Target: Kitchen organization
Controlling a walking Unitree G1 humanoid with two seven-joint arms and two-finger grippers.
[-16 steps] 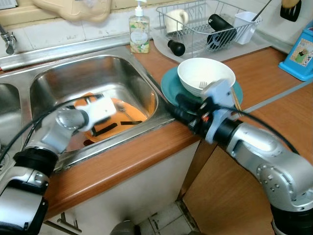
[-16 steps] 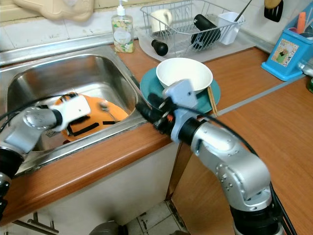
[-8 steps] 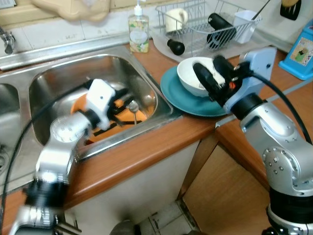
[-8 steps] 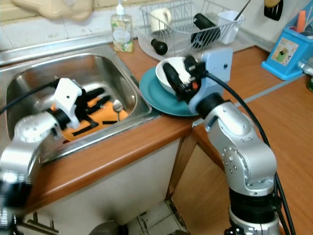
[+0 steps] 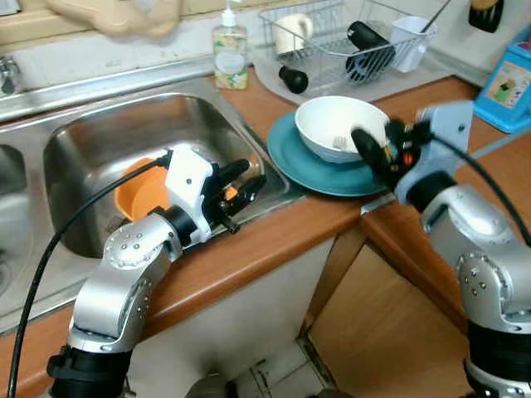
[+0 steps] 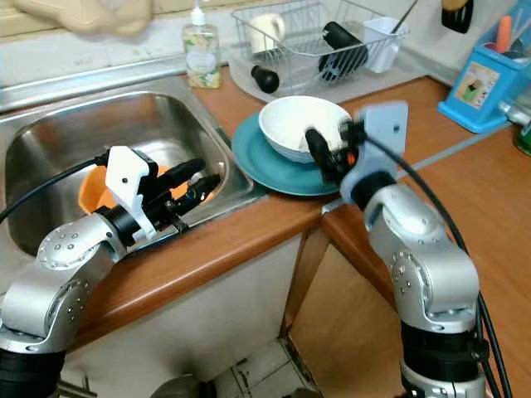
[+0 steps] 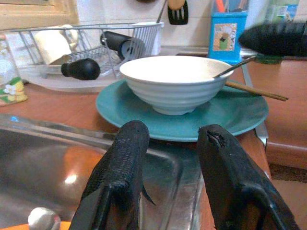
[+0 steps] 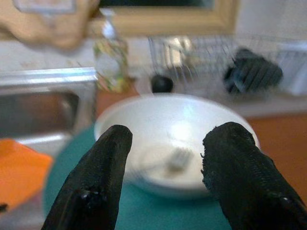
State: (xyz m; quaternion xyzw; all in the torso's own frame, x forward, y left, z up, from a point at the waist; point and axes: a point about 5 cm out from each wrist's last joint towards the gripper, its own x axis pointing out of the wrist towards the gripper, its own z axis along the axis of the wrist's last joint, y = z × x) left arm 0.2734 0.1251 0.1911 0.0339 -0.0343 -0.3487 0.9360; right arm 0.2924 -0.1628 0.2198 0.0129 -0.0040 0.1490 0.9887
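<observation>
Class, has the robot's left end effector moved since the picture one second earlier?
Yes. The left end effector has risen from the orange plate in the sink toward the counter-side rim.

- You won't find any readable text, brand or number here.
- The soap bottle (image 5: pixel 230 56) label and the blue holder (image 6: pixel 476 86) picture are too small to read.

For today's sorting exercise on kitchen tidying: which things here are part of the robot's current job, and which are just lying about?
In the job:
- white bowl with fork, on the teal plate
- right gripper, open, at the bowl
- left gripper, open, at the sink edge
- orange plate in the sink

Lying about:
- soap bottle
- dish rack
- blue holder
- chopsticks
</observation>
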